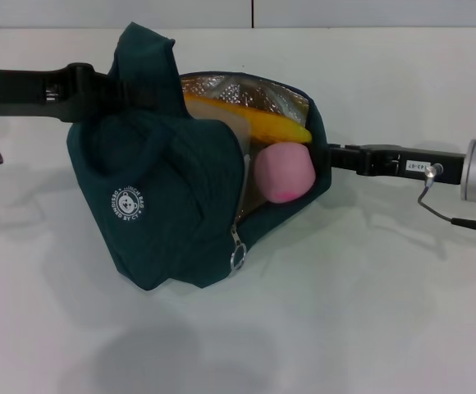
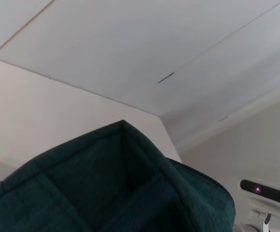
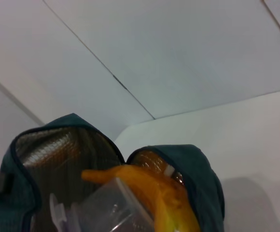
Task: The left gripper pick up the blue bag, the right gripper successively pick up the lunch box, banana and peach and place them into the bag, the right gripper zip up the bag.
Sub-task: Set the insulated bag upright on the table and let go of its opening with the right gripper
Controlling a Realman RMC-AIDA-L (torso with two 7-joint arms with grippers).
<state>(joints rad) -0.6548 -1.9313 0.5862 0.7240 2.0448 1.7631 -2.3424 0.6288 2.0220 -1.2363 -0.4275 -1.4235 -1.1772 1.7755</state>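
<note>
White table [image 1: 369, 312], pale wall behind. Blue bag [image 1: 156, 222] centre, unzipped; lunch box [image 3: 106, 208], banana [image 1: 254, 123], peach [image 1: 284, 172] inside. Left gripper [image 1: 98, 86] at bag's opening edge, right gripper [image 1: 345, 158] at bag's edge; grip of both unclear. Risk: peach bulges out of opening, may roll out or jam zipper.

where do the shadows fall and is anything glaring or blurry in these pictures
Head view: the blue bag casts a soft shadow on the table toward the camera; its silvery lining gleams. Right wrist view: the lunch box and banana sit close and blurred.
</note>
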